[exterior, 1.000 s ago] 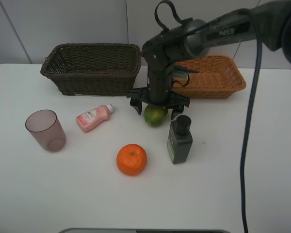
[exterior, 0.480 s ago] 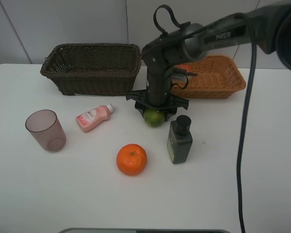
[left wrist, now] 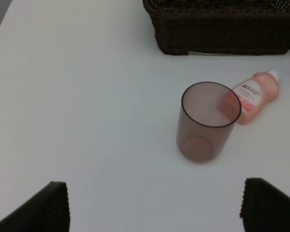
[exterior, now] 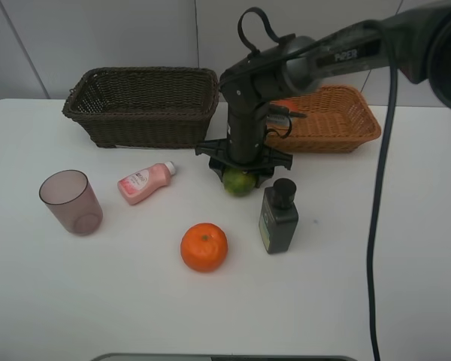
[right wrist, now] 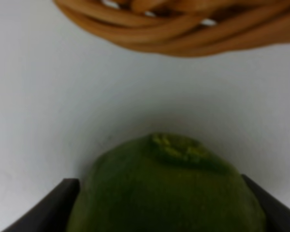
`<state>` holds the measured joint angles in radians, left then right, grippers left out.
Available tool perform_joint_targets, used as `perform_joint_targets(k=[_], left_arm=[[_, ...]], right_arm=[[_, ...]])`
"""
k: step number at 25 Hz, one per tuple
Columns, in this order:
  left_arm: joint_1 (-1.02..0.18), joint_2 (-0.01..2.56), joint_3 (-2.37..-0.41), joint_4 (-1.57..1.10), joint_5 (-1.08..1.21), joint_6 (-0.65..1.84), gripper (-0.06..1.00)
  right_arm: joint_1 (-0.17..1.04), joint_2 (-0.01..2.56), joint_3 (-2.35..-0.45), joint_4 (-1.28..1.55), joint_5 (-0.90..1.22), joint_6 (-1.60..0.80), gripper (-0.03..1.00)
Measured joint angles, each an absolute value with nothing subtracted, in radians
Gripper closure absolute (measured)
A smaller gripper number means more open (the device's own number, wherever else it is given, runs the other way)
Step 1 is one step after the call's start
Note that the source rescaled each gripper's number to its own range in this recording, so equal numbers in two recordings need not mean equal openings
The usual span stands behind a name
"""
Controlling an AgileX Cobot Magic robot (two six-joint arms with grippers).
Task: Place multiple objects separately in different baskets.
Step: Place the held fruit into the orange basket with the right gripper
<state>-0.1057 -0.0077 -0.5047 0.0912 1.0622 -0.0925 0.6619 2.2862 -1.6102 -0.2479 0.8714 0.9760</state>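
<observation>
My right gripper point(exterior: 240, 173) is shut on the green round fruit point(exterior: 240, 183), which rests on the white table in front of the light orange-tan basket point(exterior: 338, 120). In the right wrist view the fruit point(right wrist: 166, 193) fills the space between the two dark fingers point(right wrist: 63, 203). The dark brown basket point(exterior: 139, 73) stands at the back left. On the table lie the pink bottle point(exterior: 144, 182), the mauve cup point(exterior: 71, 201), the orange point(exterior: 204, 247) and the dark green bottle point(exterior: 279, 216). My left gripper point(left wrist: 154, 212) is open, hovering short of the cup point(left wrist: 209, 121).
The dark green bottle stands upright just right of and in front of the held fruit. The pink bottle point(left wrist: 253, 94) lies on its side between the cup and the dark basket point(left wrist: 222, 34). The orange basket's rim point(right wrist: 183, 24) sits close behind the fruit.
The right gripper's fingers, spread wide around the green fruit a second ago, have closed on it. No other object has moved.
</observation>
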Motion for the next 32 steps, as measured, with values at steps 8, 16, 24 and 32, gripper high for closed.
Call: perform_joint_targets(k=[8,16,24,32], left_arm=[[-0.106,-0.008,-0.505,0.091,1.062,-0.092,0.02],[-0.106,-0.008,-0.505,0.091,1.062,-0.092,0.02],[-0.106,-0.008,-0.505,0.091,1.062,-0.092,0.02],[-0.106,-0.008,-0.505,0.091,1.062,-0.092,0.02]], right_arm=[[0.662,2.285,-1.633,-0.248,0.925,0.885,0.54],[0.662,2.179,-1.683,-0.232,0.973,0.712,0.54],[0.611,2.130,-1.745,-0.152,1.063,0.469,0.54],[0.491,2.128,-1.752,-0.147,1.104,0.336,0.54]])
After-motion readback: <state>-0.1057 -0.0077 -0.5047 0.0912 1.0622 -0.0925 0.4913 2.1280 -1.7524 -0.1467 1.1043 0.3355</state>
